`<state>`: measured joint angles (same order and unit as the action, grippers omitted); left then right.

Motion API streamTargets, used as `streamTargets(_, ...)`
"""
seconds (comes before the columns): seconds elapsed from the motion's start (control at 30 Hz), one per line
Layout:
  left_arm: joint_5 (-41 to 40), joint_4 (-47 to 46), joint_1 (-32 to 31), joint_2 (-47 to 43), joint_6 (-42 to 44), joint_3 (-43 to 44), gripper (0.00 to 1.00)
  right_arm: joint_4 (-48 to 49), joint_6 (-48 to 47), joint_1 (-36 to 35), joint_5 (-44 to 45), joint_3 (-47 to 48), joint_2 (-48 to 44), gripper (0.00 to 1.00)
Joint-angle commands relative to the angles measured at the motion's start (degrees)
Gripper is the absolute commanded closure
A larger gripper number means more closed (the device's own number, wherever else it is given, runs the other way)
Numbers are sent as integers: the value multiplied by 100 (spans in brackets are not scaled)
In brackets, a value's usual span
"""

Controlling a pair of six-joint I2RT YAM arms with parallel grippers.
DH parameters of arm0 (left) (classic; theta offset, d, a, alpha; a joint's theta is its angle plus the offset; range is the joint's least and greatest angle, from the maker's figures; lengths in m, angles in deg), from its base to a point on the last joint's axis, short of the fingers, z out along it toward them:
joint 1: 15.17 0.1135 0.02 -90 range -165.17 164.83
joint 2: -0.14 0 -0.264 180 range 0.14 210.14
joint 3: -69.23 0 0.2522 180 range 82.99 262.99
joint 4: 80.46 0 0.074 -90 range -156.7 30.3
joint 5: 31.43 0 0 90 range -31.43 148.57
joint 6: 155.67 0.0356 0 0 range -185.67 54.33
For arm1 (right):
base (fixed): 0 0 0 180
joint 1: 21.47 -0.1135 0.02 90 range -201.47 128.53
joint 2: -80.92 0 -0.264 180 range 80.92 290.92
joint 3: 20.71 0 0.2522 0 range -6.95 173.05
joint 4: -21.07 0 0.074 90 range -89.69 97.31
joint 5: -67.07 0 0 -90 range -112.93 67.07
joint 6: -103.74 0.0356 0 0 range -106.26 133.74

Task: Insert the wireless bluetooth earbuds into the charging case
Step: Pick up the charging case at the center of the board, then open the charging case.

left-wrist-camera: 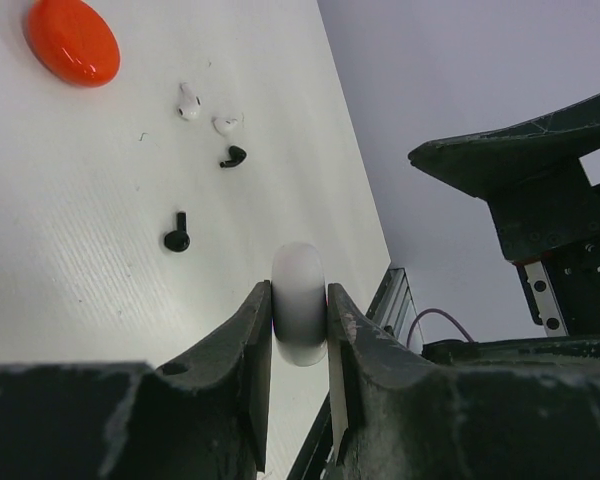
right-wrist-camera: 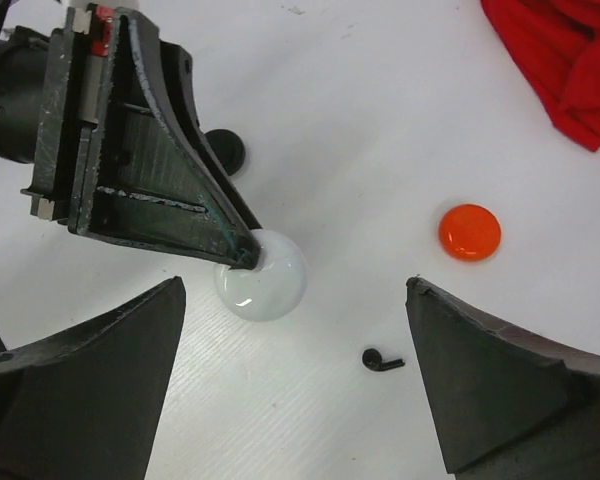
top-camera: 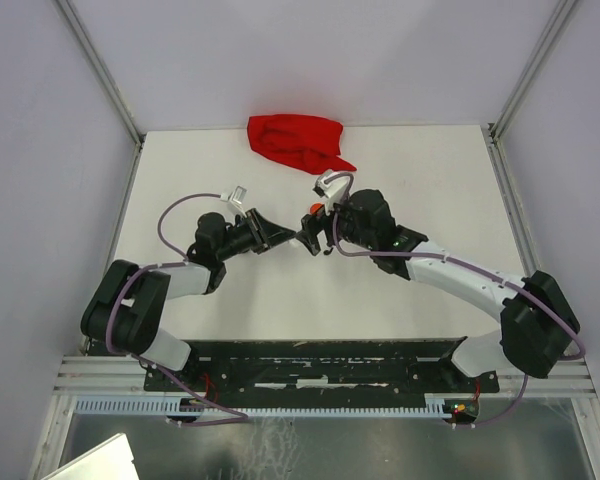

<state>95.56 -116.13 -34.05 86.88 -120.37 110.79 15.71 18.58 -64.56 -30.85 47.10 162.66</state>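
Table (top-camera: pixel 230 300): earbuds (left-wrist-camera: pixel 177 238), orange disc (left-wrist-camera: pixel 72 42), red cloth (top-camera: pixel 295 140)

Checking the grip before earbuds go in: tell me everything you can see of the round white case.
The round white case is a smooth, glossy disc, plastic by its look, with a domed face and rounded rim; it looks closed, no seam showing. The left tool pinches it by its two faces, most of it jutting past the fingertips. The open right tool flanks it without touching. Whether it touches the table is unclear.
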Motion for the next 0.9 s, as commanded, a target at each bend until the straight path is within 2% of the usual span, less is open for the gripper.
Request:
streamTargets(0.0, -149, -318, -27, -243, -303, -24, 97, -754, 553, 19, 879, 407, -211, 0)
streamTargets(0.2, -254, -446, -50, -390, -560, -42, 97, -1163, 738, 9, 1311, 507, -95, 1)
streamTargets(0.6, -236, -506, -320, -444, -690, -20, 97, -946, 694, 7, 1307, 592, 508, 0)
streamTargets(0.87, -212, -530, -411, -327, -753, -8, 97, -708, 677, 11, 1426, 576, 546, 0)
